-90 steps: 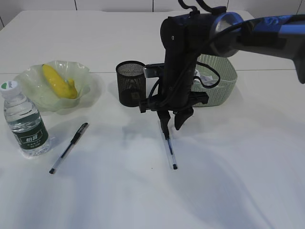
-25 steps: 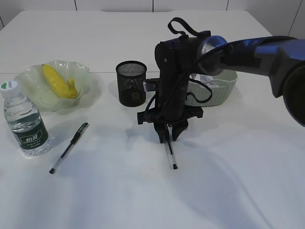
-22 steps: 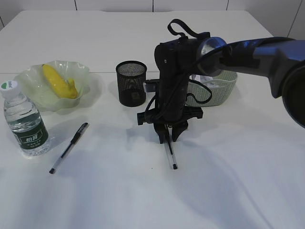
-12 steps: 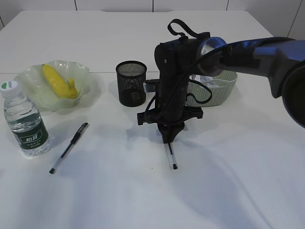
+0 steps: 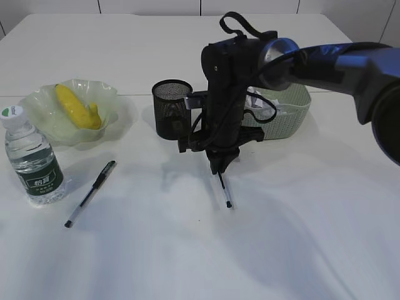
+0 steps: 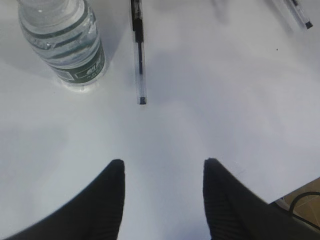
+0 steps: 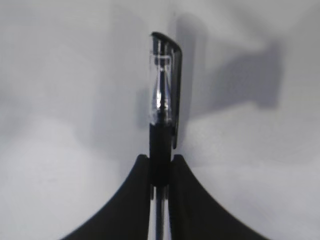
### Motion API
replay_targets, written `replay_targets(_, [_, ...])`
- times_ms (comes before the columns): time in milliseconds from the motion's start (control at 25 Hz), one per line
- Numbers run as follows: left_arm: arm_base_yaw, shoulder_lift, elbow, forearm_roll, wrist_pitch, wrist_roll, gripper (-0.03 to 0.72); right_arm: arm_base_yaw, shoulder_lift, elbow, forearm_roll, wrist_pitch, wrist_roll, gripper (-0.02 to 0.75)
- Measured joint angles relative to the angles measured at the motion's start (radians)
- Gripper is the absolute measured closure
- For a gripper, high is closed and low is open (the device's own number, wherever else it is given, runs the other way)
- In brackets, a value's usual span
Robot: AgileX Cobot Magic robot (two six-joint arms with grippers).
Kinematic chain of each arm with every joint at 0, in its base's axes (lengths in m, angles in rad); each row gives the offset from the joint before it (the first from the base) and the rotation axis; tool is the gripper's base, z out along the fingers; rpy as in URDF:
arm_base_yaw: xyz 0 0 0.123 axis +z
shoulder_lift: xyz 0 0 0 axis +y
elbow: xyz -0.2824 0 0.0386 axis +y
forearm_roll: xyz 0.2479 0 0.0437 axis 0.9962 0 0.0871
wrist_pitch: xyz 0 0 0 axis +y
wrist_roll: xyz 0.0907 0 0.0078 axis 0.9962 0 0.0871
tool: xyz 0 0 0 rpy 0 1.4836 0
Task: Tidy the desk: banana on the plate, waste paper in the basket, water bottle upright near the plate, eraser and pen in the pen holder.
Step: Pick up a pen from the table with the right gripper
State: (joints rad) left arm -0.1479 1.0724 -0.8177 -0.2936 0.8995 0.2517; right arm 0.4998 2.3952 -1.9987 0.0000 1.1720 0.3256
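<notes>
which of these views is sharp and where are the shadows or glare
Exterior view: sharp, soft arm shadows on the table, evenly lit. Left wrist view: bottle and pen fairly crisp, the fingers slightly soft. Right wrist view: the gripped pen is blurry at close range, with a glint on its clear cap and a dark shadow to its right.

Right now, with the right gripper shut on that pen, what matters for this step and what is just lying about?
In play: right gripper, held pen, pen holder.
Lying about: second pen, water bottle, banana, plate, basket, left gripper.
</notes>
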Motion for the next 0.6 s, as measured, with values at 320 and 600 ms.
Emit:
replay_targets(320, [0.000,0.000,0.000,0.000,0.002,0.000,0.326,0.000,-0.108,-0.018,-0.081,-0.075,-0.069,0.695])
replay_targets(600, [0.000,0.000,0.000,0.000,0.011,0.000,0.326,0.000,-0.140,-0.018,-0.097,-0.261,-0.109,0.695])
